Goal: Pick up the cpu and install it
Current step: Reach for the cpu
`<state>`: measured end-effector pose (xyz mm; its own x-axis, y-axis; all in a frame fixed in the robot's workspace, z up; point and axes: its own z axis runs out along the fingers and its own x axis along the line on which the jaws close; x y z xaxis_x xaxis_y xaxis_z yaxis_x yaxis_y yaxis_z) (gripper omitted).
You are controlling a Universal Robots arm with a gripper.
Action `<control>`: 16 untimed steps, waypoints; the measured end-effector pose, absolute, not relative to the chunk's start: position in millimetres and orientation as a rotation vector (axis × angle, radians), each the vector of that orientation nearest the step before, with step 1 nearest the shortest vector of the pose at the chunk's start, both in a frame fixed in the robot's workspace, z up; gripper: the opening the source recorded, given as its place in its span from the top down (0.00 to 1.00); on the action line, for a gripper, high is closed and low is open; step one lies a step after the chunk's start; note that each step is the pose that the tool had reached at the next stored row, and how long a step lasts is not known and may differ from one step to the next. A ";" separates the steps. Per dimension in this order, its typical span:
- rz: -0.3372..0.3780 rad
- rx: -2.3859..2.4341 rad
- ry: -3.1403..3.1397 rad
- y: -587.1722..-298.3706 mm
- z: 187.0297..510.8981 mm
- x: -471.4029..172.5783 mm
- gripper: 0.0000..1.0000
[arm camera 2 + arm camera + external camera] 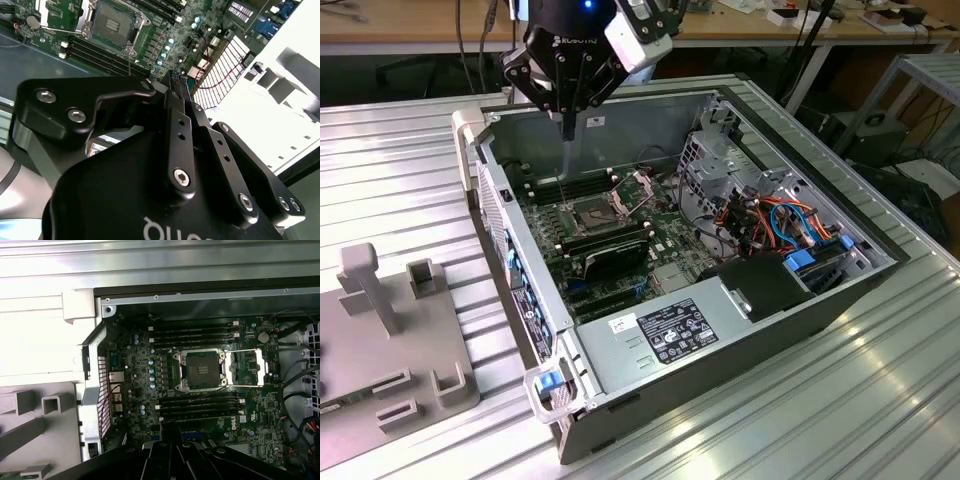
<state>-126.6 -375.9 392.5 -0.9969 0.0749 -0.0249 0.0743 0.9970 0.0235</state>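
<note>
Ribbed metal table (840, 400), open computer case (520, 250) lying on it. Location of the cpu: cannot be told. The socket (201, 370) on the motherboard stands open, its contact field exposed and its hinged plate (245, 367) swung aside. The hand (567, 125) hovers above the motherboard, beside the socket, fingers pressed together on nothing visible. A grey fixture (390, 340) sits at the exterior view's left.

The gripper (567, 126) is matt black metal, case (630, 125) bare sheet metal, table (840, 400) shiny ribbed metal.
</note>
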 end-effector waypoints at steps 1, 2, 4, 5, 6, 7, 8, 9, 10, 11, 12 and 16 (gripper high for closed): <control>0.035 0.116 3.113 -375.9 392.5 -127.7 0.89; 0.035 0.116 3.113 -375.9 392.5 -128.8 0.89; 0.035 0.116 3.113 -375.9 392.5 -132.2 0.89; 0.035 0.116 3.113 -375.9 392.5 -133.7 0.89; 0.035 0.116 3.113 -375.9 392.5 -135.3 0.89; 0.035 0.116 3.113 -375.9 392.5 -137.0 0.89; 0.035 0.116 3.113 -375.9 392.5 -139.6 0.89; 0.035 0.116 3.113 -375.9 392.5 -142.8 0.89; 0.035 0.116 3.113 -375.9 392.5 -144.7 0.89; 0.035 0.116 3.113 -375.9 392.5 -146.5 0.89; 0.035 0.116 3.113 -375.9 392.4 -148.6 0.89; 0.035 0.116 3.113 -375.9 392.4 -156.1 0.89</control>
